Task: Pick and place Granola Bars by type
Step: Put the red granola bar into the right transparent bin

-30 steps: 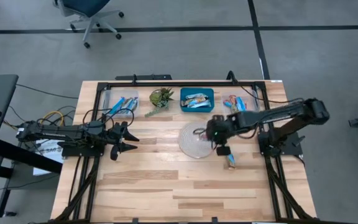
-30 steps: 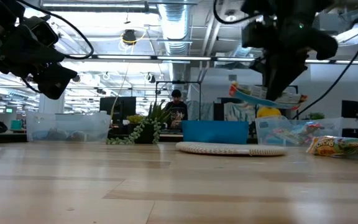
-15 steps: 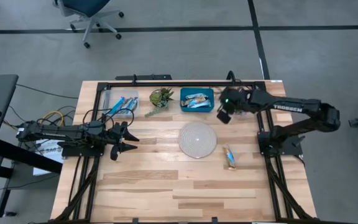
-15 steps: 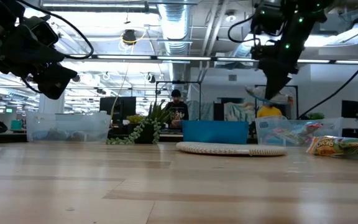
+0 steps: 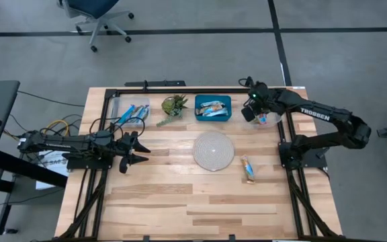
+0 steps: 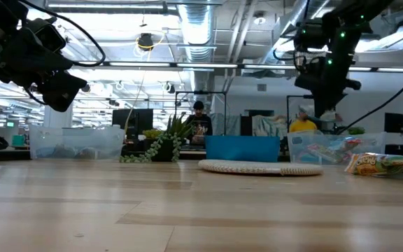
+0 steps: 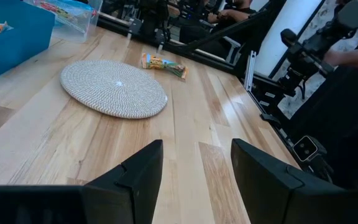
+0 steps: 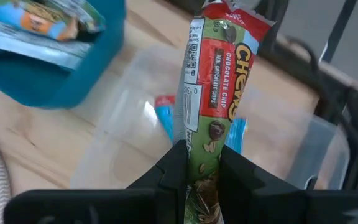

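My right gripper [image 5: 252,111] hangs over the clear bin [image 5: 266,118] at the table's far right, shut on a green-and-red granola bar [image 8: 213,81]. In its wrist view the bin [image 8: 129,130] lies under the bar, with a blue bar [image 8: 166,118] inside. Another bar [image 5: 248,169] lies flat on the table right of the round woven mat [image 5: 213,150]. More bars fill the blue bin [image 5: 213,107] and the left clear bin [image 5: 129,113]. My left gripper [image 5: 138,152] waits open above the table's left side. My right gripper pinches the green-and-red bar between its two fingers [image 8: 174,169], at the bar's green end [image 8: 202,158]. The rest of the bar sticks out past the fingertips along the fingers' line. It is lifted clear, above the clear bin.
A leafy plant [image 5: 175,105] stands between the left clear bin and the blue bin at the far edge. A black frame [image 5: 200,88] runs along that edge. In the left wrist view the mat [image 7: 114,87] and the loose bar [image 7: 161,63] lie ahead. A person [image 6: 199,115] sits beyond the table.
My right gripper has carried the bar from above the mat's right edge toward the far edge and to the right, past the blue bin, and now hangs over the right clear bin. It has stayed shut on the bar.
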